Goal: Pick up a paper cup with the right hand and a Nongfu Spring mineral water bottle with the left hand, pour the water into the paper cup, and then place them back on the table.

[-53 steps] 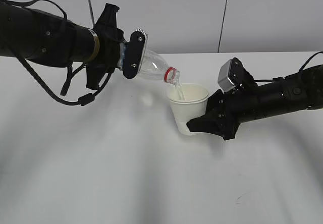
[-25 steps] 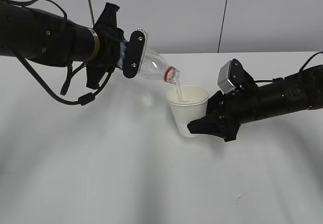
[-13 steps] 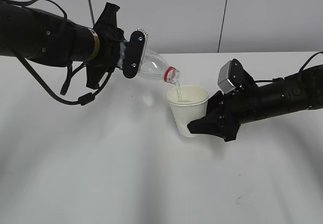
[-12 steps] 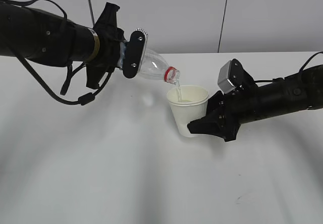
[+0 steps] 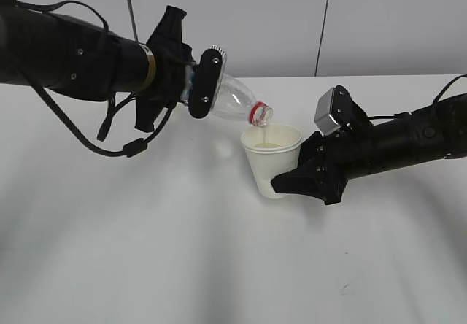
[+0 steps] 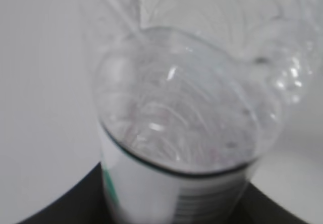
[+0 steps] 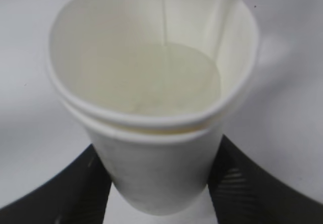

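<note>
My left gripper [image 5: 198, 92] is shut on the Nongfu Spring mineral water bottle [image 5: 232, 102] and holds it tipped, its red-ringed neck just above the rim of the paper cup [image 5: 271, 159]. A thin stream of water falls into the cup. My right gripper [image 5: 286, 182] is shut on the paper cup and holds it upright just above the table [image 5: 146, 251]. In the right wrist view the cup [image 7: 151, 108] holds water, with a black finger on each side. In the left wrist view the clear bottle [image 6: 186, 128] fills the frame, blurred.
The white table runs wide on all sides, with a tiny dark mark [image 5: 343, 286] at the front right. A grey-white wall with dark vertical seams [image 5: 323, 17] stands behind the table's far edge.
My left arm has moved right with the bottle, so the neck now sits closer over the cup. The stream has thinned. The right arm and cup have not moved.
</note>
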`<state>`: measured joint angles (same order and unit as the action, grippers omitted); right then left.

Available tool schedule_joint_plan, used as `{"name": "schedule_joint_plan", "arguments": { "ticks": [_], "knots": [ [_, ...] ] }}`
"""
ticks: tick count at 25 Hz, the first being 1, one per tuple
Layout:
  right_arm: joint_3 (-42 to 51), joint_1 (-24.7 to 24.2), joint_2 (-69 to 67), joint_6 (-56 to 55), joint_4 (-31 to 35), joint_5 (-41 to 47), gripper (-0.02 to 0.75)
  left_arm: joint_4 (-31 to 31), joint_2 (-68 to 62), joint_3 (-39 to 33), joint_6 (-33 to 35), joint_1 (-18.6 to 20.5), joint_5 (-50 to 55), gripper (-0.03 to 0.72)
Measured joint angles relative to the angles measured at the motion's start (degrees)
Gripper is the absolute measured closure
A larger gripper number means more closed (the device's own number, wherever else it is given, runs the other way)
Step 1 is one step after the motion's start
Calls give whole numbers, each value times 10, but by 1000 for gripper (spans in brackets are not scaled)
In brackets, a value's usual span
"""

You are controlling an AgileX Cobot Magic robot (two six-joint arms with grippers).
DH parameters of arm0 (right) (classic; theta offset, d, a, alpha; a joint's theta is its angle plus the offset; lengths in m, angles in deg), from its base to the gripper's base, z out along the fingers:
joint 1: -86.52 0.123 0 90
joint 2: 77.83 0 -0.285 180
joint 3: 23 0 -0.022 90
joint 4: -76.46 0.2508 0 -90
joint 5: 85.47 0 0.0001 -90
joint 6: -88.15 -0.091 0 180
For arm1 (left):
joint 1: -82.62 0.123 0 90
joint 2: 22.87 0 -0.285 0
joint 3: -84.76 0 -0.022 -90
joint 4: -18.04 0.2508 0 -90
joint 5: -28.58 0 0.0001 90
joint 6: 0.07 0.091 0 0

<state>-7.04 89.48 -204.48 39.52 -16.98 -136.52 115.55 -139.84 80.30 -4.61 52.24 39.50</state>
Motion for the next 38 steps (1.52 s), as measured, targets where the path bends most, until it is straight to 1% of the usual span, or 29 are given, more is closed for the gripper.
{"name": "schedule_joint_plan", "arguments": {
  "ticks": [5,28,36,38],
  "knots": [
    [0,0,0,0,0,0,330,2,0,0,0,-6,1,387],
    [0,0,0,-1,-1,0,330,15,0,0,-1,-6,13,387],
    [0,0,0,1,0,0,330,15,0,0,-72,-6,11,388],
    [0,0,0,10,12,0,330,3,0,0,-92,-6,11,388]
  ]
}}
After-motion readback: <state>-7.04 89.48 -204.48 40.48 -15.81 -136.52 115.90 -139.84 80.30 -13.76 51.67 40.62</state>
